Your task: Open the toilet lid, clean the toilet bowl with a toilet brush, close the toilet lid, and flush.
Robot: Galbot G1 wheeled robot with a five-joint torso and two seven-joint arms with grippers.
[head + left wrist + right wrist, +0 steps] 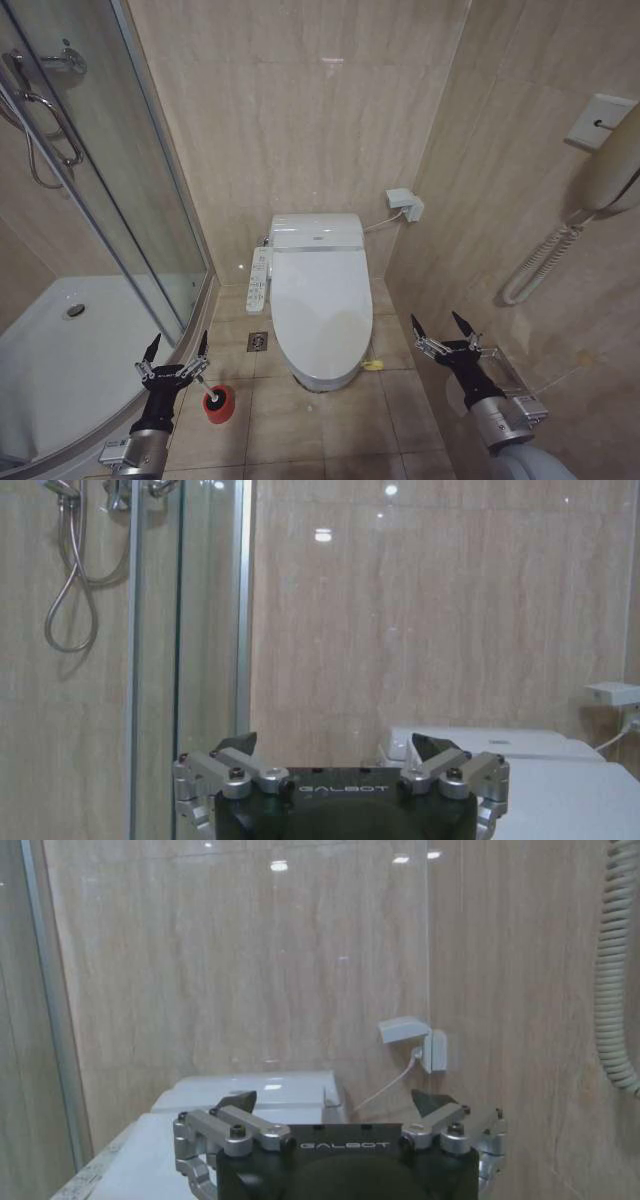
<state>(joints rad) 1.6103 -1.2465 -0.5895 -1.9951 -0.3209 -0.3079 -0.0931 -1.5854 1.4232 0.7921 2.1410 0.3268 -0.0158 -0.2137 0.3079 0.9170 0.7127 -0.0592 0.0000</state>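
Left gripper (176,348): low at the left of the head view, above the floor tiles beside the shower tray; jaws spread wide, nothing between them. In the left wrist view the same gripper (335,750) points toward the back wall, with both fingertips apart and bare.
Right gripper (442,328): low at the right of the head view, close to the right-hand wall; jaws spread wide, holding nothing. In the right wrist view this gripper (335,1104) also faces the back wall.
Toilet brush (216,399): stands on the floor in its red round base, just beside the left gripper and to the left of the toilet's front end; not touched by either gripper.
Toilet lid (320,310): down flat, covering the seat and bowl; glossy white, with its front edge toward the robot.
Toilet position: centred against the back wall, between the two grippers and farther from the camera than both.
Control panel (259,279): long white strip along the toilet's left side.
Shower tray (60,365): white, at the left behind a curved glass screen (120,200).
Wall socket (406,204): on the right-hand wall by the back corner, to the right of the toilet, with a cable running to the toilet.
Wall telephone (615,165): on the right wall, coiled cord hanging below it.
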